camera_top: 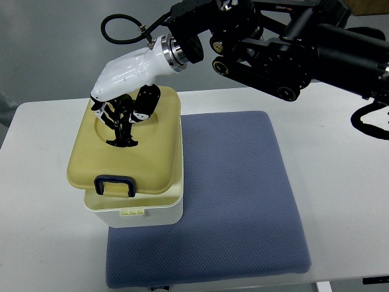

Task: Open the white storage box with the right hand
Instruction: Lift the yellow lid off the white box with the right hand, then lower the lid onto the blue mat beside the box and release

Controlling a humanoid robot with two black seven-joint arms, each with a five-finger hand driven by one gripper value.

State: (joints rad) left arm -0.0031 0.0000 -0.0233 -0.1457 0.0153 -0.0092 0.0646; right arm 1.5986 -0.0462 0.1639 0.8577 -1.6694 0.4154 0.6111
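While the lid sits lifted and skewed on the white storage box, the thing to get right is a steady raise: judging by how the lid rides above the box rim at the near edge, the opening seems begun but not finished. The right robot hand would do well to keep its pull straight up and a little away from the blue latch, so the lid clears the rim without dragging the box across the blue mat. A sideways tug could tip the box, since its base stands partly on the mat edge and partly on the white worktop.

The robot hand comes in from the upper right, its white shell over the far half of the lid, with its dark fingers curled down into the recessed hollow in the lid's top. They appear to be clenched on the handle there, though the exact contact is hidden in the shadow of the hollow. The lid lies directly beneath the robot hand and reaches out towards the near side of it; the box body is below and nearer still, with the latch on the side farthest from the fingers. No left arm shows.
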